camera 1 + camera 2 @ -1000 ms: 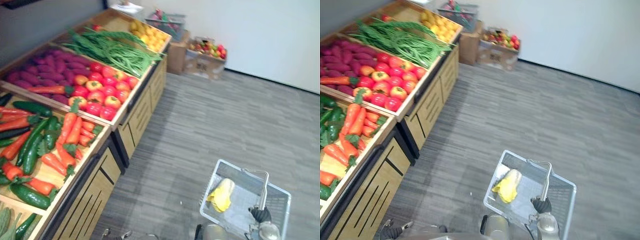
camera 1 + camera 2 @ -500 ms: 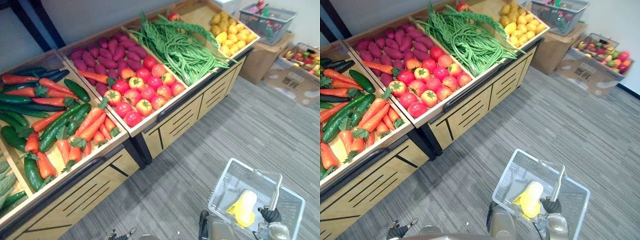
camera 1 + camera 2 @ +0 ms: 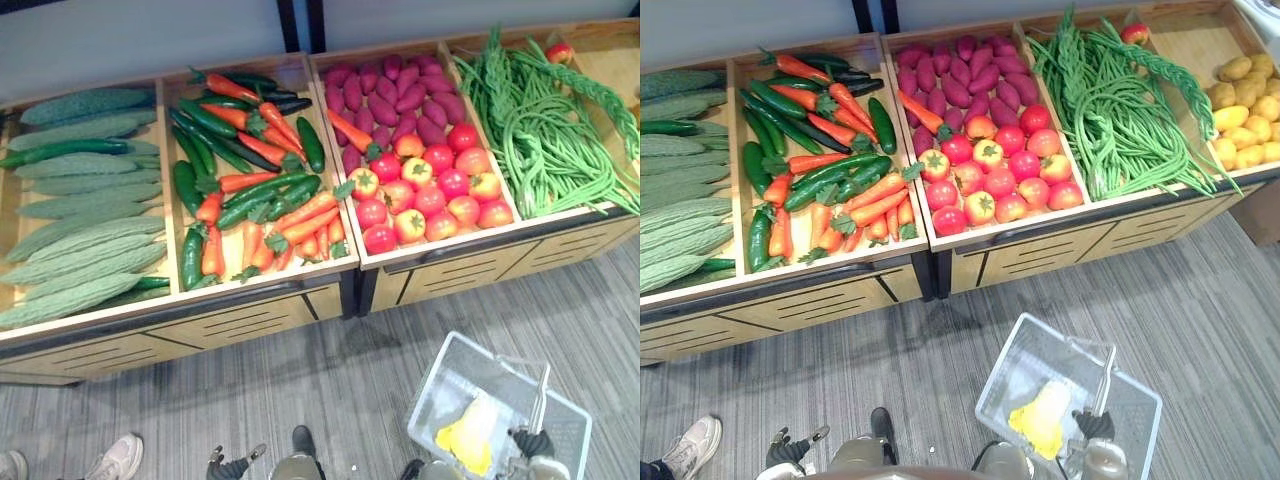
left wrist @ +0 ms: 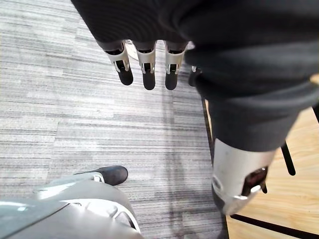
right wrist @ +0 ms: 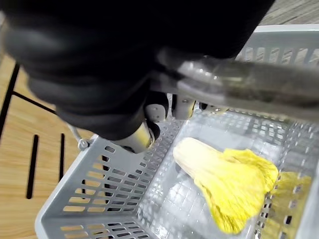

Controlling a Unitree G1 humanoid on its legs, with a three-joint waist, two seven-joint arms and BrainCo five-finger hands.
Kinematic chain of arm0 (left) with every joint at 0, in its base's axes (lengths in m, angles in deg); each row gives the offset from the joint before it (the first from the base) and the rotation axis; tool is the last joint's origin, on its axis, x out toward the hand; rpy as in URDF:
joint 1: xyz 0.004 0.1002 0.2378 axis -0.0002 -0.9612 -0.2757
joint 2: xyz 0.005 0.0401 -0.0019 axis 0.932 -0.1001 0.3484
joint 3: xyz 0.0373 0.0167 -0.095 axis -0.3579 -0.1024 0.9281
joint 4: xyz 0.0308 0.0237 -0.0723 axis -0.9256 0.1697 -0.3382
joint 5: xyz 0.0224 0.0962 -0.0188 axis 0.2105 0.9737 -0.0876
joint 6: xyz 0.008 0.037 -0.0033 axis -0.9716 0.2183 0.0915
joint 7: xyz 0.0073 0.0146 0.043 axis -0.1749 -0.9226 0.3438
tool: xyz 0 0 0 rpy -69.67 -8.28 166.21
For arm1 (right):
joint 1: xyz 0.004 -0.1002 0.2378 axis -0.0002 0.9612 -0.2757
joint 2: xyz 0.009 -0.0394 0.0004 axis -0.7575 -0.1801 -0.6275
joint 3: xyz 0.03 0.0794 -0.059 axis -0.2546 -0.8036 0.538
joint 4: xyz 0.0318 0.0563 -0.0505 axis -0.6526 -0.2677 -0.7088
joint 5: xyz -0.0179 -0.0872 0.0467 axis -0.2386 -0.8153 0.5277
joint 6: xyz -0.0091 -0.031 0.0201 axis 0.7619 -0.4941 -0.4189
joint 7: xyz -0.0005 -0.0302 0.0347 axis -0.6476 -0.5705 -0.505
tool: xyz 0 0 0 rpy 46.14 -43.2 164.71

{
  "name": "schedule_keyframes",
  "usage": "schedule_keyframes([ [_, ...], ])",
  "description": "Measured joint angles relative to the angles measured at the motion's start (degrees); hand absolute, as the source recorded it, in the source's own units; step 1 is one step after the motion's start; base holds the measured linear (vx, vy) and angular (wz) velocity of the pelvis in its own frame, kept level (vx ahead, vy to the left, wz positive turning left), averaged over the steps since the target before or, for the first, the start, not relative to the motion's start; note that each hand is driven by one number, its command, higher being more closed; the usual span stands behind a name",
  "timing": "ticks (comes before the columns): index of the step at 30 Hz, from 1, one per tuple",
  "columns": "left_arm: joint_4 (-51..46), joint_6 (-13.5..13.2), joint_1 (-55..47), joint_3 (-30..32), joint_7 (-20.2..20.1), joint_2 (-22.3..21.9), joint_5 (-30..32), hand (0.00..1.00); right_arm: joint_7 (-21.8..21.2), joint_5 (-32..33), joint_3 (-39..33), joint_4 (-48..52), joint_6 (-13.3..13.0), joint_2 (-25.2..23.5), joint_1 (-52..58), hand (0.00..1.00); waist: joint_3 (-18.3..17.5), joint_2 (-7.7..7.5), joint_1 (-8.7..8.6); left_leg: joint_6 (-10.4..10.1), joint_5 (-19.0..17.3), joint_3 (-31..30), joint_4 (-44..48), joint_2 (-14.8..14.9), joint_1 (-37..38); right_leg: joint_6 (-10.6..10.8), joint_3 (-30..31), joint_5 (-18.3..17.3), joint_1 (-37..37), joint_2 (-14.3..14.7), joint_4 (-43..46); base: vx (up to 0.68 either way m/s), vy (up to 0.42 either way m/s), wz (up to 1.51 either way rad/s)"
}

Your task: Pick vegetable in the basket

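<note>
The yellow cabbage lies on the bottom of the grey basket, with its leafy end near one wall. The basket has a metal handle across the top. The right hand holds this handle, and its fingers are curled tight round the bar. The left hand hangs low on the other side, over the grey floor. Its fingers are straight and a little apart, and they hold nothing. In front of the basket stands a long wooden stand with open boxes of food. From the left there are bumpy green gourds, then orange carrots mixed with dark green cucumbers. Next come purple sweet potatoes with red tomatoes just in front of them. After that lie long green beans and yellow potatoes. A person's light shoe is on the floor near the left hand.
</note>
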Motion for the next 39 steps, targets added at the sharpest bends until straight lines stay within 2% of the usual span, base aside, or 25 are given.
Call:
schedule_keyframes([
  [1,0.4,-0.1,0.4,0.7,0.2,1.4,-0.3,0.0,0.0,0.0,0.6,1.2,-0.8,-0.8,0.0,1.0,0.2,-1.06,0.04,-0.9,0.5,0.3,0.1,0.4,0.3,-1.5,0.7,6.5,2.6,3.9,-17.2,0.04,-0.187,0.24],
  [2,0.3,-0.2,0.5,0.9,0.2,2.5,-1.0,0.0,0.0,0.0,0.6,1.7,-1.4,-1.5,0.0,1.0,0.7,-2.63,-0.13,-1.0,0.4,0.2,0.6,-0.7,0.6,-2.0,0.9,14.1,2.5,3.4,-20.3,0.05,-0.2,0.38],
  [3,1.3,0.0,1.9,0.9,0.2,1.7,-2.3,0.0,0.3,-0.1,0.5,1.9,-1.6,-0.5,-0.3,1.0,1.0,-1.45,-0.71,-1.9,-0.4,-1.1,0.1,0.9,1.2,-2.0,0.4,15.2,2.9,4.5,-18.9,0.08,-0.1,0.41],
  [7,-0.4,-0.1,2.2,1.0,0.2,-2.1,-4.7,0.0,0.7,-0.3,0.5,1.8,-1.2,0.6,-1.1,1.0,1.2,0.82,-0.35,-1.9,-0.2,-1.4,-3.4,0.9,1.8,-2.2,0.3,14.1,1.7,5.4,-18.4,0.02,-0.003,0.04],
  [10,-4.3,-0.3,2.3,1.3,2.5,-1.5,-9.2,0.0,0.7,-0.5,0.8,0.7,0.1,-0.5,-0.5,1.0,1.1,0.84,-0.2,-2.4,-0.6,-1.4,-3.8,0.3,1.8,-2.2,0.7,14.1,1.0,4.7,-17.4,-0.03,0.058,0.0],
  [12,-6.9,-1.1,2.5,1.9,4.1,-1.1,-11.3,0.0,0.8,-0.4,1.3,0.9,0.6,-0.4,-0.7,1.0,1.4,0.23,-0.18,-2.8,-1.4,-1.2,-4.1,-0.5,1.7,-1.5,1.7,14.6,-0.2,4.2,-16.9,-0.05,0.091,-0.14],
  [13,-9.5,-2.5,4.8,3.8,7.0,0.7,-13.5,0.0,1.8,-0.1,3.8,0.9,0.7,-1.5,-0.9,1.0,0.5,-4.4,-0.2,-1.1,-3.3,-0.1,-5.0,-5.6,1.8,0.9,5.8,18.1,-1.9,0.2,-18.8,-0.03,0.037,-0.08],
  [22,-8.3,-2.5,3.6,4.5,6.5,0.7,-12.9,0.0,1.8,0.0,3.8,0.8,0.7,-1.6,-0.4,1.0,0.4,-4.27,-0.14,-1.1,-3.3,-1.4,-5.0,-5.6,3.3,0.9,5.5,18.1,-0.1,0.2,-18.8,0.0,-0.001,0.02],
  [28,-4.4,-2.1,2.1,10.6,6.9,0.7,-9.4,0.0,1.4,0.0,3.4,-0.4,0.5,-1.6,1.1,1.0,-2.0,-3.78,-0.1,-1.2,-3.4,-2.0,-5.5,-5.7,5.9,0.9,5.4,18.1,2.6,0.2,-19.2,-0.03,0.003,0.04],
  [29,-4.9,-2.1,2.1,11.4,7.9,0.7,-8.4,0.0,1.4,0.0,3.2,-0.5,0.2,-1.6,1.5,1.0,-2.4,-3.7,-0.13,-1.2,-3.4,-2.1,-5.5,-5.7,5.9,0.9,5.4,18.1,2.7,0.2,-19.4,-0.06,-0.003,0.05],
  [32,-10.9,-2.4,1.7,16.2,14.7,0.6,-5.6,0.0,2.0,0.0,2.9,-0.9,-1.0,-1.6,3.0,1.0,-4.0,-3.04,-0.13,-1.2,-3.4,-2.2,-5.6,-5.7,6.1,1.0,5.6,18.1,3.0,0.2,-19.6,-0.05,-0.001,-0.02],
  [34,-17.8,-2.9,1.8,18.6,20.8,0.5,-5.3,0.0,2.3,0.0,2.6,-0.9,-1.7,-1.6,3.9,1.0,-4.8,-2.41,-0.17,-1.5,-3.6,-1.9,-5.6,-5.8,6.1,0.9,6.3,18.0,2.9,0.3,-20.0,-0.05,0.0,-0.09],
  [37,-25.5,-3.9,2.3,19.6,26.2,0.5,-3.1,0.0,3.1,0.0,2.4,-0.9,-1.8,-1.5,4.5,1.0,-5.3,-1.88,-0.23,-1.5,-3.6,-1.5,-5.7,-5.8,6.2,0.9,7.5,18.2,2.9,0.5,-20.6,-0.03,0.0,-0.07],
  [39,-28.9,-4.0,2.7,19.5,28.4,0.5,-0.7,0.0,3.2,0.0,2.6,-0.9,-1.8,-1.5,4.7,1.0,-5.6,-1.74,-0.33,-1.6,-3.7,-1.2,-5.7,-5.8,6.3,1.0,7.9,18.3,2.9,0.7,-21.0,0.0,-0.003,-0.07],
])
